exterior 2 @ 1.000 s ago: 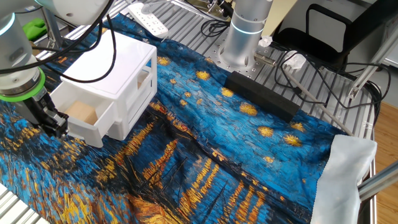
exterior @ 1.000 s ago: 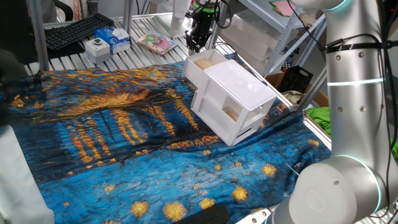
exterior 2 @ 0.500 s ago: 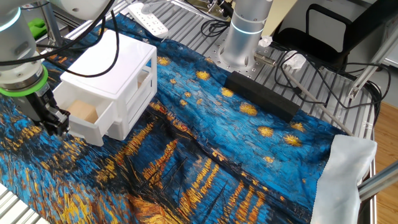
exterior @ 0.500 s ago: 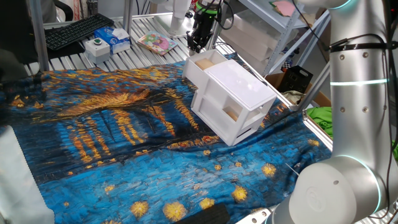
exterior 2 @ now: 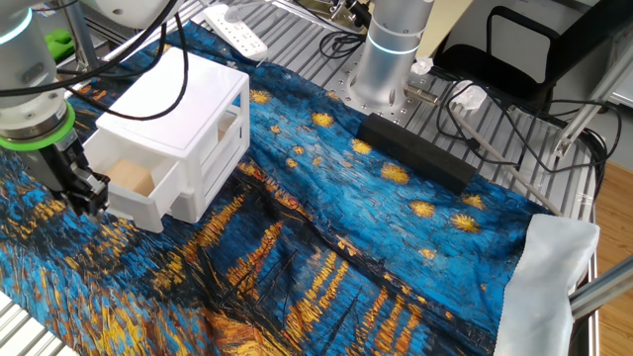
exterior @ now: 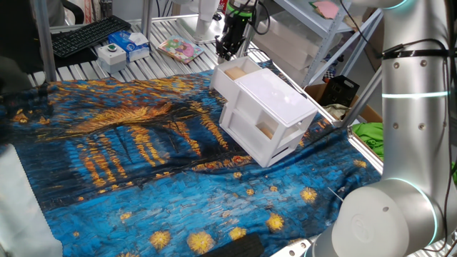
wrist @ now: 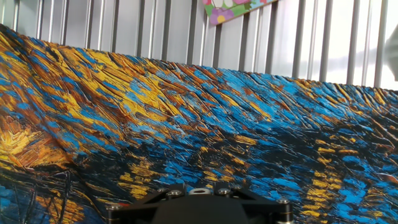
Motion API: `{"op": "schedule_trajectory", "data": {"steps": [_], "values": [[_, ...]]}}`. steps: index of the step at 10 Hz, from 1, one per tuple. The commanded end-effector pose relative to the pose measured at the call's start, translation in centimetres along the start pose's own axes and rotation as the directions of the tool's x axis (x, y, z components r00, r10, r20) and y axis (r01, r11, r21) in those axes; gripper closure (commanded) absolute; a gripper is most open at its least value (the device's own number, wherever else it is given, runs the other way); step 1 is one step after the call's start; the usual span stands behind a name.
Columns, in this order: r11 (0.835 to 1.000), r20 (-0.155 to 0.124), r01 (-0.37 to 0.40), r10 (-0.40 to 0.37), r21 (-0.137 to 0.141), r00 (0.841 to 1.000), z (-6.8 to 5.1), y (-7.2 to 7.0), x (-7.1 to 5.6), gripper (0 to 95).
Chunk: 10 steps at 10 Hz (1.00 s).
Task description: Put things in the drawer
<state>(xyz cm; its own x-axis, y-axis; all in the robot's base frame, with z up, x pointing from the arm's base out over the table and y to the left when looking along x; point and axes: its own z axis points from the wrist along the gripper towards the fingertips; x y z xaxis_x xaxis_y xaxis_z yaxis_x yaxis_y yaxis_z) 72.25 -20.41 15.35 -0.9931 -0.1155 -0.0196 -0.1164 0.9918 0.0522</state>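
Observation:
The white cabinet (exterior: 275, 107) lies tilted on the painted cloth, and its upper drawer (exterior: 220, 84) is pulled out. A tan block (exterior: 233, 72) rests inside the drawer (exterior 2: 163, 190), and the same block (exterior 2: 131, 178) shows through the open top in the other fixed view. My gripper (exterior: 227, 51) hangs just beyond the drawer's front end, pointing down at the cloth. Seen from the other side, the gripper (exterior 2: 87, 203) is right beside the drawer front with nothing visibly in it. The hand view shows cloth, metal slats, a corner of the booklet and part of the gripper's black mount; the fingertips are hidden there.
A keyboard (exterior: 89, 34), a white button box (exterior: 113, 53), a blue box (exterior: 136, 43) and a colourful booklet (exterior: 178, 48) lie on the slatted table behind the cloth. A power strip (exterior 2: 237, 30), a black bar (exterior 2: 415, 153) and the arm's base (exterior 2: 391, 59) stand on the far side.
The gripper has stayed almost still next to the drawer front. The drawer, the block and the cabinet have not moved.

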Motion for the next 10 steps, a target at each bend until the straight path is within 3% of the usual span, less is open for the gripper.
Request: {"op": "schedule_trajectory", "data": {"steps": [1, 10], "values": [[1.0, 0.0, -0.001, 0.001, -0.001, 1.0, -0.1, -0.1, 0.1, 95.0], [1.0, 0.021, -0.003, 0.003, 0.005, 1.0, -0.2, -0.1, 1.6, 95.0]]}}
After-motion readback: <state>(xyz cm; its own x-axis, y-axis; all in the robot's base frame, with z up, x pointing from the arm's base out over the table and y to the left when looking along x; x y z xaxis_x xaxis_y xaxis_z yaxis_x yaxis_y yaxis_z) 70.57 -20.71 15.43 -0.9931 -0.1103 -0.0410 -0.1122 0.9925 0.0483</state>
